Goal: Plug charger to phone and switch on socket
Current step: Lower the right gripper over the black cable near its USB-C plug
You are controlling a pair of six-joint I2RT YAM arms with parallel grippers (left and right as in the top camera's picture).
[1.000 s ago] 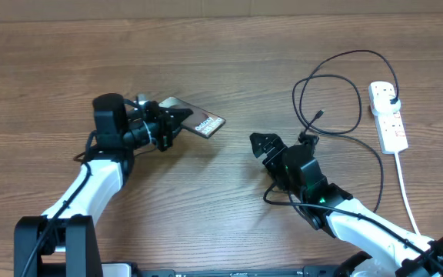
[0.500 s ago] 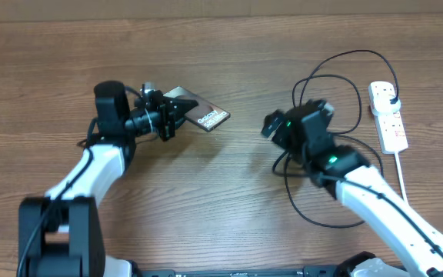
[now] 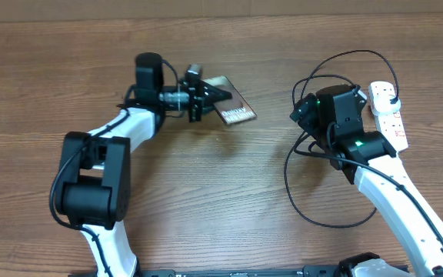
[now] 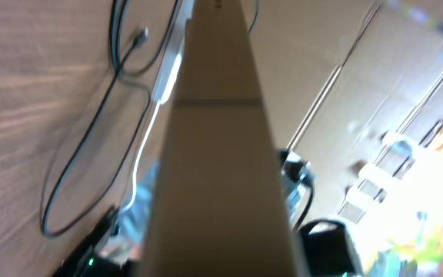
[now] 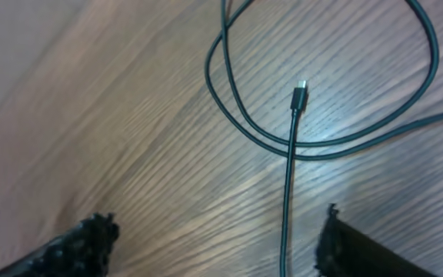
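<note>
**Asker:** How does the phone look, and where is it?

**Me:** The phone (image 3: pixel 235 110) is a flat dark slab with white lettering at its free end, sitting in the upper middle of the overhead view. It sticks out at a tilt, and I cannot tell whether its far corner touches the counter (image 3: pixel 206 200). My left wrist view shows a blurred tan strip up the middle of the frame, with the counter and cables to its left.

**Asker:** Who has hold of it?

**Me:** My left fingers (image 3: pixel 197 100) are clamped on the phone's near end. That arm rises from the lower left of the overhead view, bends at the elbow, and its forearm runs toward the right with the wrist level.

**Asker:** And the charger?

**Me:** The charger (image 5: pixel 287 192) is a thin black cable lying in loose loops on the counter at the right of the overhead view. Its connector tip (image 5: pixel 300 92) lies bare on the wood in the upper middle of my right wrist view, plugged into nothing.

**Asker:** The socket?

**Me:** The socket (image 3: pixel 388 115) is white and elongated with small red marks, near the right edge of the overhead view. The black plug (image 3: pixel 391 92) sits at its upper end.

**Asker:** Your right side?

**Me:** My right fingers (image 5: pixel 91 237) are spread wide and grip nothing. The cable runs down the frame between them on the counter. That arm comes up from the lower right corner, its wrist above the loops, just beside the socket.
</note>
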